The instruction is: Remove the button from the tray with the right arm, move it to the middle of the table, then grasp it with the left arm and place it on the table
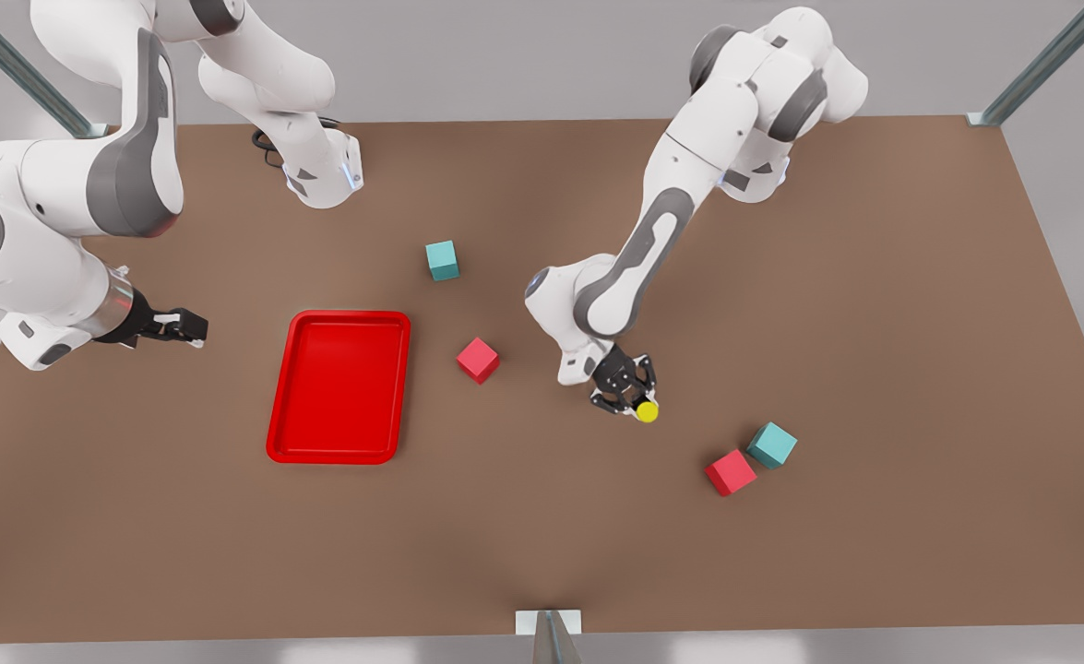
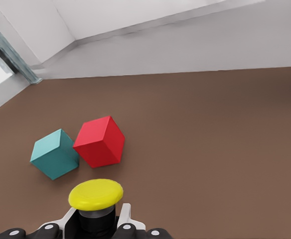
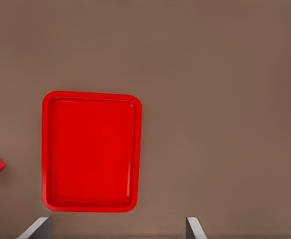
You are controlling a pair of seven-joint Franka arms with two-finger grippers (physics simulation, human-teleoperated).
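The button [image 1: 648,411], a yellow cap on a dark body, sits in my left gripper [image 1: 636,402], the black claw, right of the table's middle in the front view. In the left wrist view the claw fingers [image 2: 128,226] are shut on the button [image 2: 95,194] from both sides. I cannot tell whether it touches the table [image 1: 874,323]. The red tray [image 1: 339,316] lies empty toward the front view's left. My right gripper [image 1: 193,326] hovers left of the tray, open. Its pale fingertips [image 3: 193,228] stand wide apart with the tray [image 3: 90,94] beyond them.
A red cube [image 1: 731,472] and a teal cube [image 1: 771,444] lie close together just past the button, the same red cube [image 2: 100,142] and teal cube [image 2: 55,153] seen from the left wrist. Another red cube [image 1: 478,360] and teal cube [image 1: 442,260] lie between tray and left arm.
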